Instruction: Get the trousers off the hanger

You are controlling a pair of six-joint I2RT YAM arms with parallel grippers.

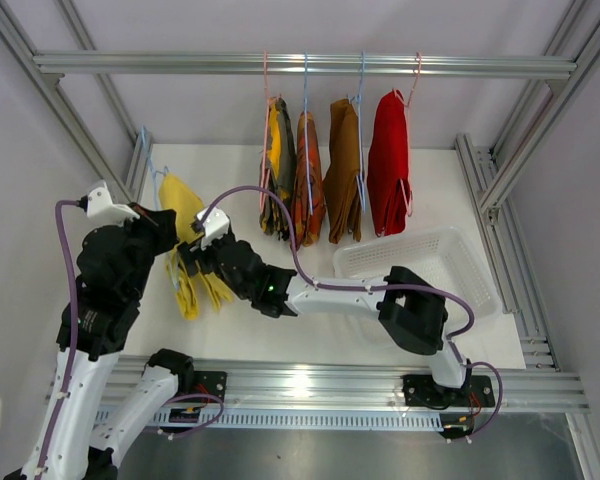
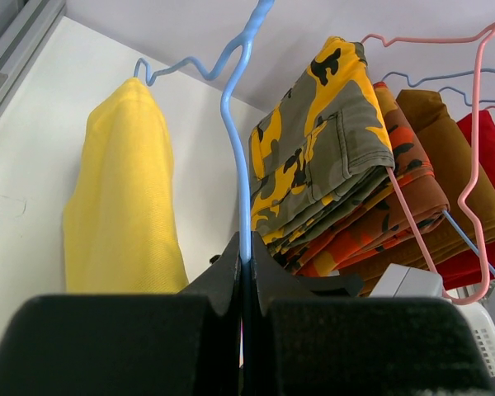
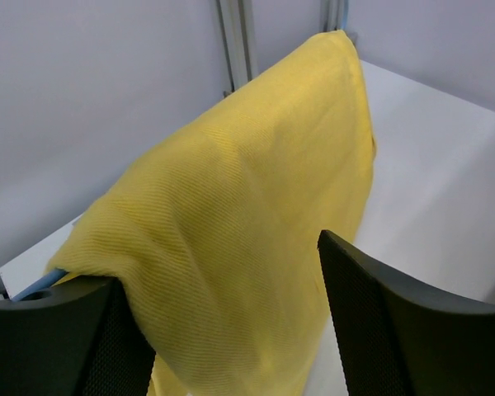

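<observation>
Plain yellow trousers [image 1: 183,215] [image 2: 128,190] [image 3: 247,214] hang folded over a blue hanger [image 2: 246,165] [image 3: 37,285], held low at the left above the table. My left gripper [image 2: 247,256] [image 1: 163,222] is shut on this hanger's wire below the hook. My right gripper [image 3: 219,264] [image 1: 195,252] is open, with one finger on each side of the yellow cloth; the left finger is at the cloth's edge and the right finger [image 3: 379,313] stands apart from it. On the rail [image 1: 300,65] hang camouflage trousers [image 1: 277,170] [image 2: 322,148], orange-red patterned trousers [image 1: 308,180], brown trousers [image 1: 344,170] and red trousers [image 1: 388,165].
A white mesh basket [image 1: 430,262] sits on the table at the right, behind my right arm's elbow. Aluminium frame posts stand along both sides. The hung pairs on pink and blue hangers are close to the right of the yellow pair.
</observation>
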